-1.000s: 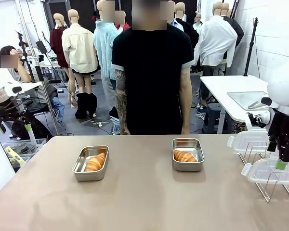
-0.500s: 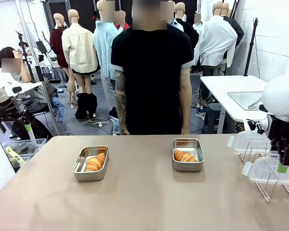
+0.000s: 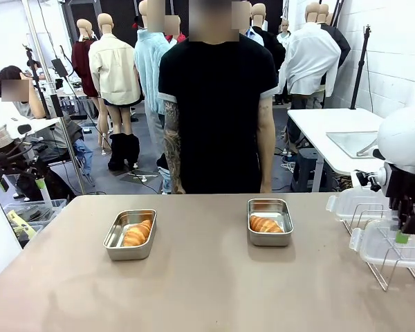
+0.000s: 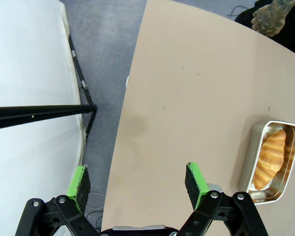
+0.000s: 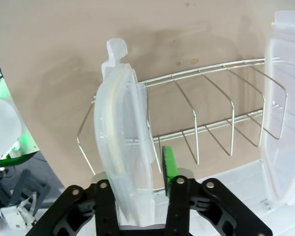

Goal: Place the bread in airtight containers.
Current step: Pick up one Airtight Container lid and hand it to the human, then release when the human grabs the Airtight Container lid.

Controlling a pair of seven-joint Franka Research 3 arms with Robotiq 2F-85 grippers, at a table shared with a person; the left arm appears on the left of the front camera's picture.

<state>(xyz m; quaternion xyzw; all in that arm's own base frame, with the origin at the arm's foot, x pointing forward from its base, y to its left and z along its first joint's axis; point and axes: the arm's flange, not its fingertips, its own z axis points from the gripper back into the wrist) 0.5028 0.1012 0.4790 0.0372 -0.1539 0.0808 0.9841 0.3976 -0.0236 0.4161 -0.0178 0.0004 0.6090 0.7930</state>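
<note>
lid [image 5: 122, 147] between closing right jaws, against wire rack [image 5: 198, 129]

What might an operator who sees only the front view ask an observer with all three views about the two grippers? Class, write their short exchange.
Operator: Has the right gripper actually closed on a lid?
Observer: Not yet, it's still closing. In its wrist view the lid stands on edge between the fingers, at one end of the wire rack, with the green pad beside it.
Operator: And the left gripper?
Observer: Its wrist view shows it open, pads wide apart, above the table edge. A tin holding a croissant lies off to one side.
</note>
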